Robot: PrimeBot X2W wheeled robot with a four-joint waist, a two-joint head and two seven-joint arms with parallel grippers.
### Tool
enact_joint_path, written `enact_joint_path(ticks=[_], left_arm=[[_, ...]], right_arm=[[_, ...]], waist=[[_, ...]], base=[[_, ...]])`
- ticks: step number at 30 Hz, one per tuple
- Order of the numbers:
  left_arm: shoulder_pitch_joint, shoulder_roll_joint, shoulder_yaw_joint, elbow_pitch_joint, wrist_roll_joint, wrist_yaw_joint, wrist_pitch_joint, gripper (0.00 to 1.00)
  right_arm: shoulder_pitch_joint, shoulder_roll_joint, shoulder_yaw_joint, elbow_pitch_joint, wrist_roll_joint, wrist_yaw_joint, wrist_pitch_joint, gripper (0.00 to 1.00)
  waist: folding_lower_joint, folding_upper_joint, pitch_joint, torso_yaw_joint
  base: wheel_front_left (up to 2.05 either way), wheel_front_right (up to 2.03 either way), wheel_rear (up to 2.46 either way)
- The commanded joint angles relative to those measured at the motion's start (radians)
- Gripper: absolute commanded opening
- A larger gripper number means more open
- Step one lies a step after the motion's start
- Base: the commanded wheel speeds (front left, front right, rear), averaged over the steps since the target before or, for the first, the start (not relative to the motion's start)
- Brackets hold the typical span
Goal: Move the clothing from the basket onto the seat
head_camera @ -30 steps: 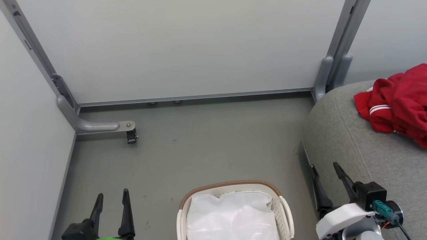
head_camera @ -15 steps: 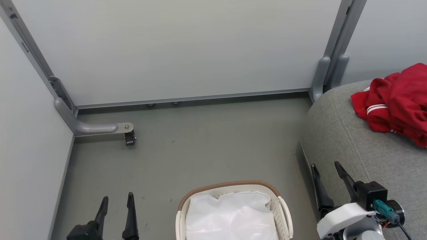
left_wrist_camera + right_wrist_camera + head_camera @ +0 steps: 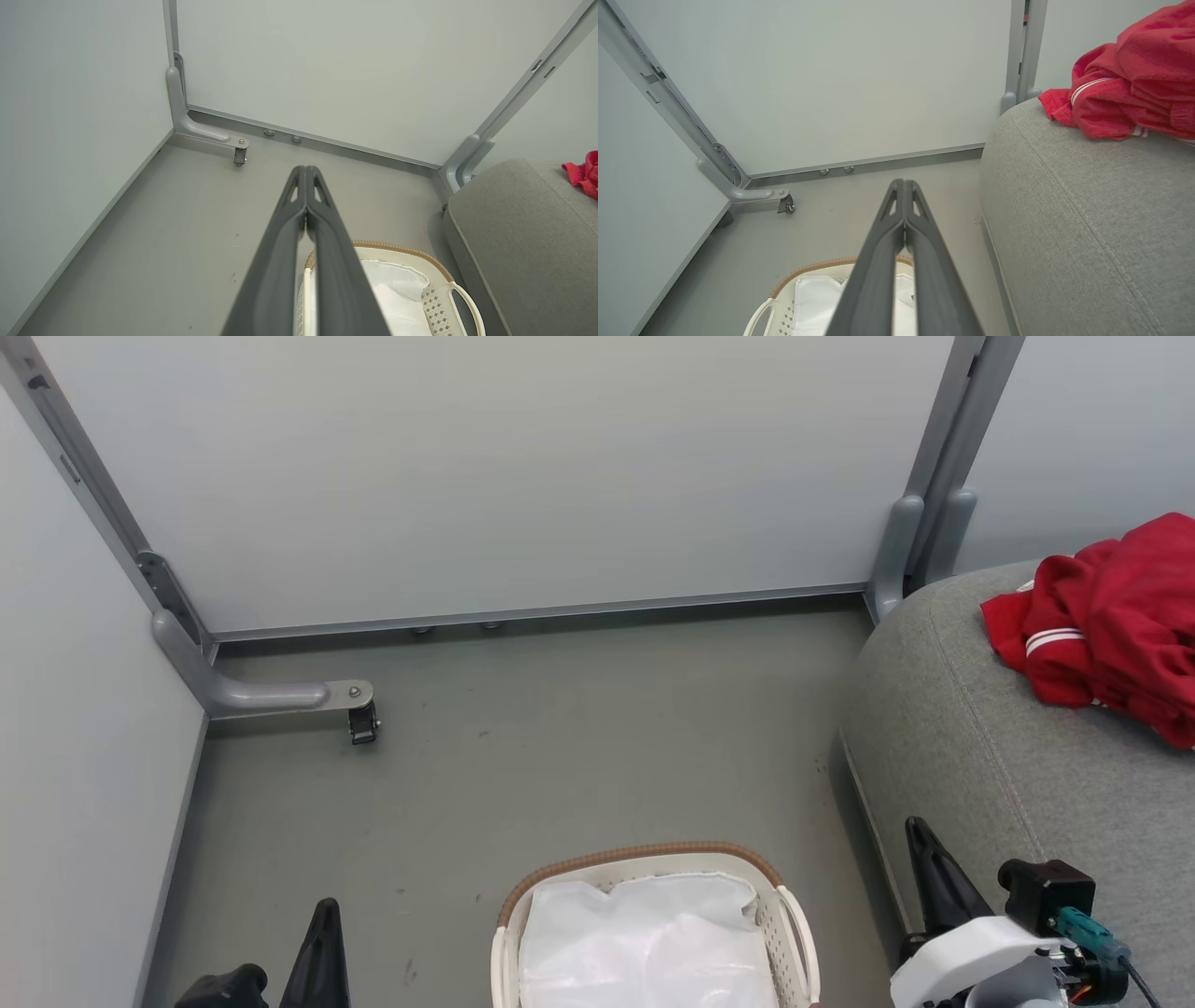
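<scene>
1. The seat: the grey cushion takes up the right side of the work area. The right gripper is just beside its flank, so a sideways swing would likely drag the fingers across the upholstery.
2. The clothing: the red garments with white stripe trim lie bunched on top of the seat, well apart from the basket. The heap runs past the picture edge, so how securely it sits on the cushion cannot be confirmed. A bump to the seat could plausibly slide it off.
3. The basket: it stands on the floor near the seat's flank. The visible interior shows the white liner and no red fabric, but the near portion is cut off. The transfer appears complete. A further grab here would risk lifting the liner in error.
4. The right gripper: its fingers are pressed together with nothing between them, aimed over the basket's far rim.
5. The left gripper: its fingers are pressed together and hold nothing. It is above the floor beside the basket.
</scene>
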Motion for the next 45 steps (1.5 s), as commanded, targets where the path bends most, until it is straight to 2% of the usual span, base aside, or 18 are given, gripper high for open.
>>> enact_joint_path(ticks=[1, 22, 45], left_arm=[[-0.022, 0.001, 0.009, -0.015, -0.043, -0.005, 0.01, 0.0], [-0.077, 0.001, 0.058, -0.028, -0.37, -0.016, 0.103, 0.0], [-0.123, 0.002, 0.099, -0.037, -0.645, -0.027, 0.183, 0.0]], right_arm=[[-0.02, -0.003, -0.009, -0.017, 0.047, 0.0, 0.011, 0.0], [-0.037, -0.006, -0.049, -0.036, 0.402, 0.0, 0.102, 0.0], [-0.053, -0.008, -0.085, -0.048, 0.702, -0.001, 0.181, 0.0]], waist=[[0.0001, 0.0005, 0.0, -0.001], [0.0001, 0.0021, 0.006, -0.013], [0.0001, 0.0038, 0.011, -0.025]], base=[[0.0, 0.0, 0.0], [0.0, 0.0, 0.0], [0.0, 0.0, 0.0]])
